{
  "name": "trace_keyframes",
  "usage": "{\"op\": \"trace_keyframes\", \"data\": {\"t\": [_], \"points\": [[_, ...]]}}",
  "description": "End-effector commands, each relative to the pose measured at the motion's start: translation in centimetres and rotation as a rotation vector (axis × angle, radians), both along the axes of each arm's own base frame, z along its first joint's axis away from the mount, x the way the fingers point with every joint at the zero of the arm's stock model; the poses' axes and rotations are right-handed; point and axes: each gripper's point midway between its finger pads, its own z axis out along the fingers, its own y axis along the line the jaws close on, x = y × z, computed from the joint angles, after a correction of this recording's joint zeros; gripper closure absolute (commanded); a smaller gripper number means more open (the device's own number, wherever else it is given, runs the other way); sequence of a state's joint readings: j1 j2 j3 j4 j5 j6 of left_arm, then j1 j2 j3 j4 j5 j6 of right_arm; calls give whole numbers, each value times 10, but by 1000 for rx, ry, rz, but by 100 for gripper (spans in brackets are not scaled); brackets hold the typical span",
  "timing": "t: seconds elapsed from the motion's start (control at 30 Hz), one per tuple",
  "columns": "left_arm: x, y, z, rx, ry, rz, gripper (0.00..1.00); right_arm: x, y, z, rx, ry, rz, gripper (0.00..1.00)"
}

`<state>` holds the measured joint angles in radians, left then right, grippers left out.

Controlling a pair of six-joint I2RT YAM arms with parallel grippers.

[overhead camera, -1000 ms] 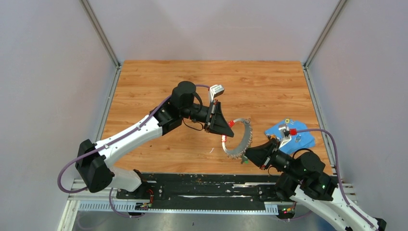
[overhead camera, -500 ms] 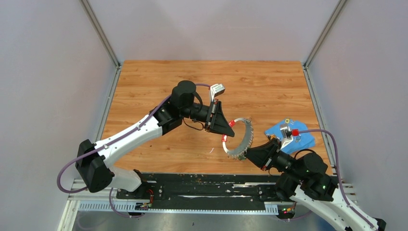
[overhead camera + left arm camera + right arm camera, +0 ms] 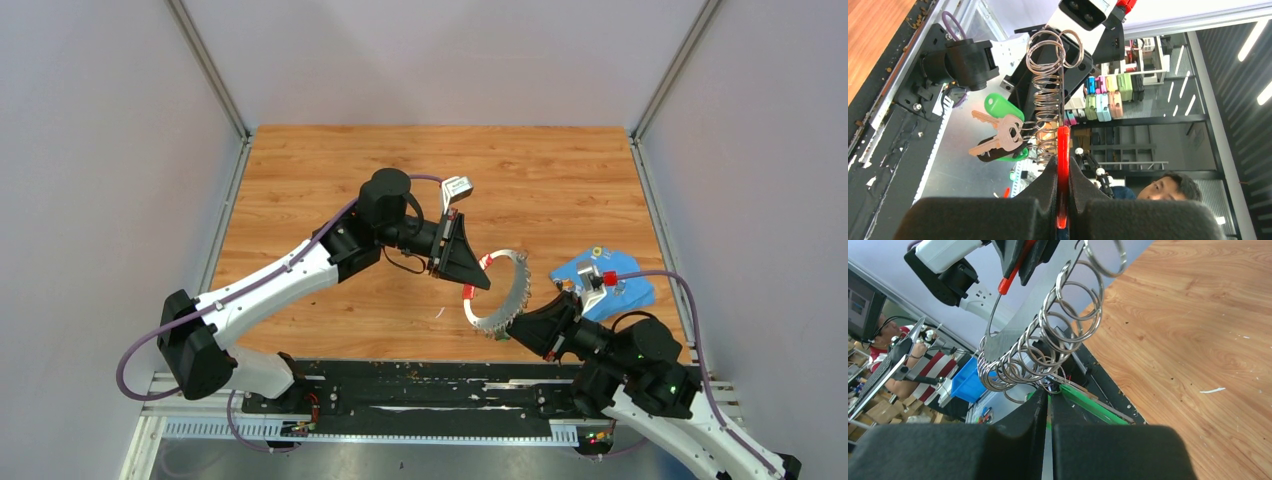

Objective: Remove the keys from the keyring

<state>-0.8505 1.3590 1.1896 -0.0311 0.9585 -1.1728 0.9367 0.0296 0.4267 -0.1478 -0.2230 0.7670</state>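
Left wrist view showed the left gripper pinching the keyring by its red sleeve. The keys hung at the keyring's lower end, none visibly freed yet. The right gripper was closed there, apparently nipping a green key head.

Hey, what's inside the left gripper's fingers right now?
The red sleeve of the keyring, pinched edge-on in the left gripper. Its lower end shows between the fingers.

White shells, black joints
Left arm and right arm carried purple cables (green lights on the right); the left gripper was black.
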Motion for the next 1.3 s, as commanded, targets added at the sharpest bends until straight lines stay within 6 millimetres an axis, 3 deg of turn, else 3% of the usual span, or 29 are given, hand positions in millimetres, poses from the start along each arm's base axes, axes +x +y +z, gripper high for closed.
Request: {"op": "trace_keyframes", "data": {"t": [0.0, 0.53, 1.27], "points": [[-12, 3, 14, -25, -1, -59, 100, -16, 4, 5, 24, -43, 90, 93], [-16, 3, 18, -34, -14, -63, 100, -9, -6, -1, -31, -9, 23, 98], [-13, -4, 20, -33, 17, -126, 100, -6, -30, 27, -9, -1, -74, 94]]}}
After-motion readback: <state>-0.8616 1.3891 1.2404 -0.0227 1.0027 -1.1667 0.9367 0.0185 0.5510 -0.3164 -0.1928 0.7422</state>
